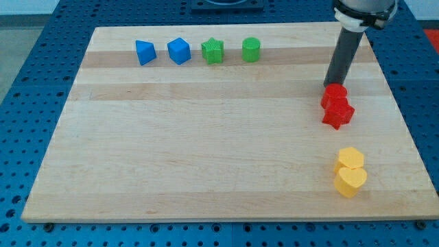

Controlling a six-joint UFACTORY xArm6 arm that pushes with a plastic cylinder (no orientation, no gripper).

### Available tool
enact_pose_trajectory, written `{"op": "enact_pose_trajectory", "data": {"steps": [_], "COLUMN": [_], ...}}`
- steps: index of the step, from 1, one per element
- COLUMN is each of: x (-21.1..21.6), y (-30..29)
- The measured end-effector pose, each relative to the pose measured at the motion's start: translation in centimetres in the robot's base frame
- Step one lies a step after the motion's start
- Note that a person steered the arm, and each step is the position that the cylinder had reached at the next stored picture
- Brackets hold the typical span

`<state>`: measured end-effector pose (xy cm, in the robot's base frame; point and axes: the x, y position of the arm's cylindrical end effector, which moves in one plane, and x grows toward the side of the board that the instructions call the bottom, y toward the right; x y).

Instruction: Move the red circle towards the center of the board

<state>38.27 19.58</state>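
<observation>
The red circle [334, 95] sits at the view's right, touching a red star [338, 113] just below it. My rod comes down from the view's top right, and my tip [330, 84] rests right at the top edge of the red circle, touching or nearly touching it. The wooden board [206, 137] spreads out to the left of both red blocks.
Along the view's top stand a blue triangle-like block [145, 52], a blue cube-like block [178, 51], a green star [212, 51] and a green circle [251, 49]. Two yellow blocks, a hexagon [350, 159] and a heart [350, 182], touch at the lower right.
</observation>
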Motion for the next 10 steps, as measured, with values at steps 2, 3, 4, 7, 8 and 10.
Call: {"op": "enact_pose_trajectory", "data": {"steps": [2, 3, 4, 7, 8, 10], "x": [0.6, 1.4, 2.3, 3.3, 3.3, 3.3], "y": [4.6, 3.6, 3.6, -0.5, -2.6, -8.8]}}
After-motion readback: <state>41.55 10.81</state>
